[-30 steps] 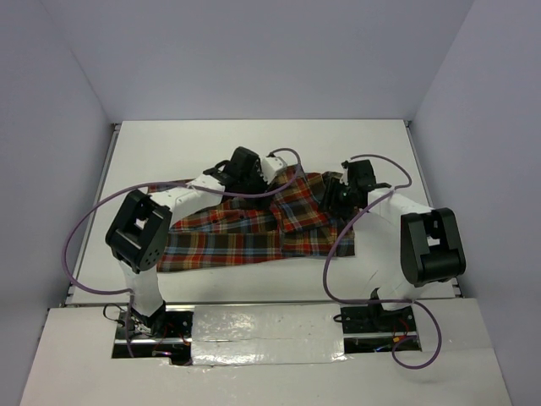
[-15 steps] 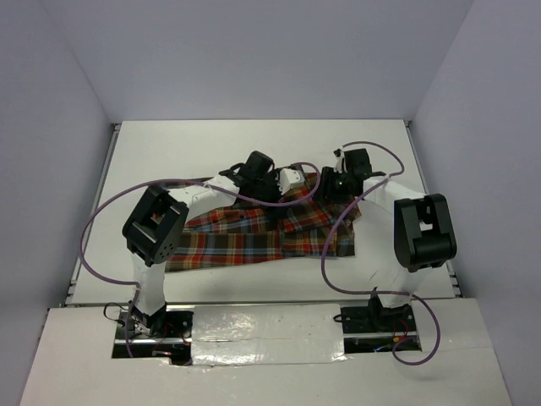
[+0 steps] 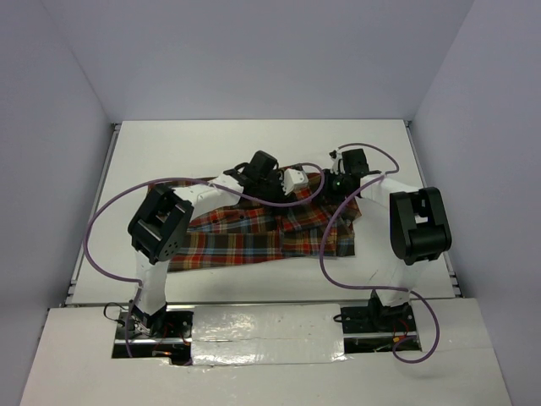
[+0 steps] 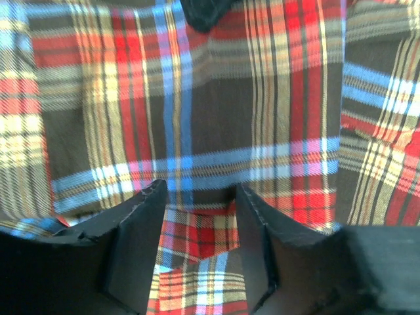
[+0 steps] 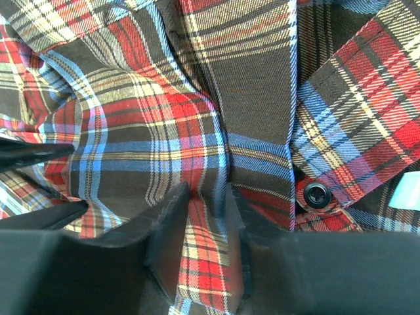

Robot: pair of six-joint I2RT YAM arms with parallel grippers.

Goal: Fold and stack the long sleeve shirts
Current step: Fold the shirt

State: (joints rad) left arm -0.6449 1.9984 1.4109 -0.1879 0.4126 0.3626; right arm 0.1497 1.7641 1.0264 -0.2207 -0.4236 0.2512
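The plaid long sleeve shirt lies spread across the middle of the table, with a flap folded over its right part. My left gripper is pressed down on the cloth near the shirt's upper right. Its fingers stand apart with a fold of plaid between them. Close beside it, my right gripper is down on the same area. In the right wrist view it is closing on a raised ridge of the shirt, next to a black button.
The white table is walled in by grey panels on three sides. Purple cables loop from both arms over the table and the shirt's right edge. A pale label shows at the right edge of the right wrist view.
The left arm has swung right and the right gripper has shifted left and back, so both now meet at the shirt's upper right. Both pairs of jaws have narrowed on cloth.
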